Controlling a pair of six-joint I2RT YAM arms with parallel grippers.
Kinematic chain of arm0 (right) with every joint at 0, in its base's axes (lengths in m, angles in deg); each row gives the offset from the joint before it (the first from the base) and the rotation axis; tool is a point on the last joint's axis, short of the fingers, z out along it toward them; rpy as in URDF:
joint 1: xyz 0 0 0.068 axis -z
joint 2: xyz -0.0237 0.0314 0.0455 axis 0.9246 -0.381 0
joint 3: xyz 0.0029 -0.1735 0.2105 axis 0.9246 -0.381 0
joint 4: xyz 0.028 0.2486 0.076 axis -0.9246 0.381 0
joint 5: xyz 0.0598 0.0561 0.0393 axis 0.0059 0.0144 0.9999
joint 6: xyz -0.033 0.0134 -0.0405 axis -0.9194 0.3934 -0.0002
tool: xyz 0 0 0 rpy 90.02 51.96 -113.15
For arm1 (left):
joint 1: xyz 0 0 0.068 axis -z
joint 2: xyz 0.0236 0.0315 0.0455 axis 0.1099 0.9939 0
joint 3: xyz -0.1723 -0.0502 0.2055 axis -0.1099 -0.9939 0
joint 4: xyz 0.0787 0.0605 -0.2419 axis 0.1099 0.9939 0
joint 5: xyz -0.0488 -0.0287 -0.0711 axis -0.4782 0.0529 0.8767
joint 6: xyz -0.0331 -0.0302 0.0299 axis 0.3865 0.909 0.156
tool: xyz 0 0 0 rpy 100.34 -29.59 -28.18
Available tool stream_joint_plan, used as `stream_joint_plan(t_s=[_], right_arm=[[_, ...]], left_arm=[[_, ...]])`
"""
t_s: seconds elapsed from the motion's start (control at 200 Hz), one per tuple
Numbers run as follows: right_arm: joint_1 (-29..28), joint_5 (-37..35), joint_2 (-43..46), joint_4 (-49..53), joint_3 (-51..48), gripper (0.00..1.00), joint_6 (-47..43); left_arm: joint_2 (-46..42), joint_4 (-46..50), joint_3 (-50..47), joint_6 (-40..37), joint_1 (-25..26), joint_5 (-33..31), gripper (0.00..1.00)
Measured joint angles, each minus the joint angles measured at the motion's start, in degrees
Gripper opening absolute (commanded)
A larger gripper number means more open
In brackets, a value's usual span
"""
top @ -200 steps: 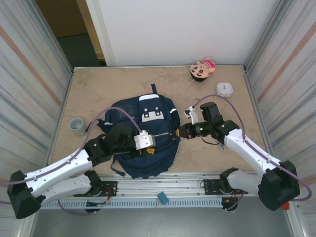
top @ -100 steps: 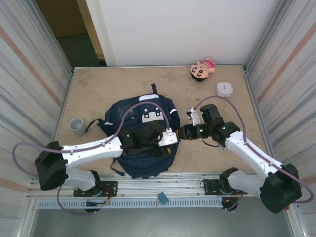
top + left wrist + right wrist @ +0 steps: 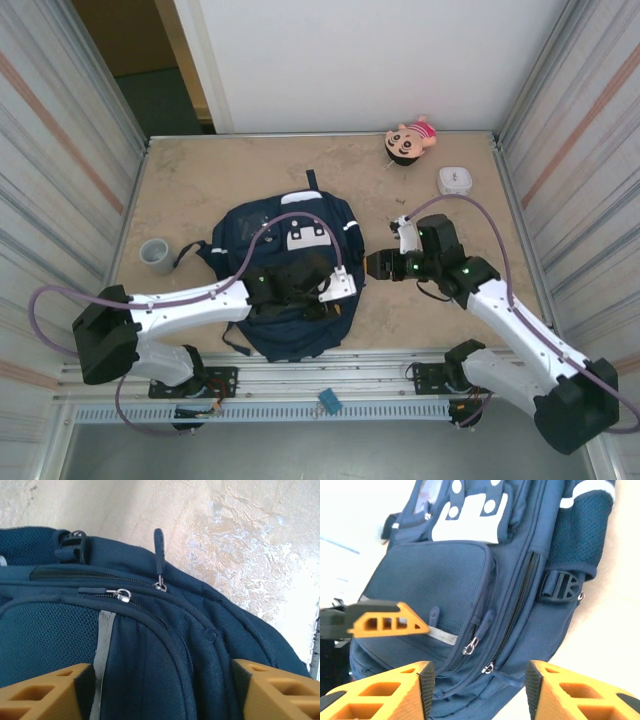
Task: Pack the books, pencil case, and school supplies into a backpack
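Left claw (image 3: 160, 680) has swung across the navy mesh backpack (image 3: 440, 580), fingers spread; right claw (image 3: 477, 680) also gapes.

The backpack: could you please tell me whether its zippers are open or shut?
Shut, as far as visible: the backpack lies flat, its zipper tracks closed, no gap showing.

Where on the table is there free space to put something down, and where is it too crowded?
Free: the far-left tabletop between the backpack, the grey cup and the far wall; also the strip between the backpack, the doll and the white box. Crowded: the backpack's right edge, where the left gripper and right gripper are close together.
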State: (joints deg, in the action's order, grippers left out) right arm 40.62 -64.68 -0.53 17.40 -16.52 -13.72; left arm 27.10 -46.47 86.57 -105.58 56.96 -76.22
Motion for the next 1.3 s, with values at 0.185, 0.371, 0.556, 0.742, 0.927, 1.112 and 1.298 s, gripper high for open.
stream_joint_plan(t_s=[0.185,0.371,0.556,0.742,0.927,1.112,1.298], right_arm=[[0.11,-4.83,4.98,-0.28,-1.51,0.54,0.15],[0.26,-4.42,7.45,-2.14,-3.89,0.52,-0.07],[0.44,3.85,4.17,-5.44,-4.52,0.55,-1.49],[-1.42,11.13,-2.82,-7.85,-4.46,0.59,-3.26],[-6.86,13.38,-8.7,-8.35,-2.82,0.61,-6.91],[-10.25,14.53,-11.8,-9.73,-0.46,0.61,-9.16],[-12.39,14.58,-13.68,-10.58,-0.31,0.61,-10.32]], left_arm=[[-3.06,-2.12,-2.95,-0.04,0.09,1.51,0.13],[-12.07,-5.88,-9.38,-1.66,-3.39,7.63,0.0],[-24.92,-8.7,-17.35,-3.08,-9.38,17.29,0.0],[-35.52,-8.61,-21.42,-3.3,-13.86,22.03,0.0],[-38.8,-8.11,-21.99,-3.74,-15.21,23.34,0.0],[-38.64,-8.13,-22.05,-3.96,-15.21,23.76,0.0],[-38.12,-8.37,-22.05,-4.09,-15.32,24.26,0.0]])
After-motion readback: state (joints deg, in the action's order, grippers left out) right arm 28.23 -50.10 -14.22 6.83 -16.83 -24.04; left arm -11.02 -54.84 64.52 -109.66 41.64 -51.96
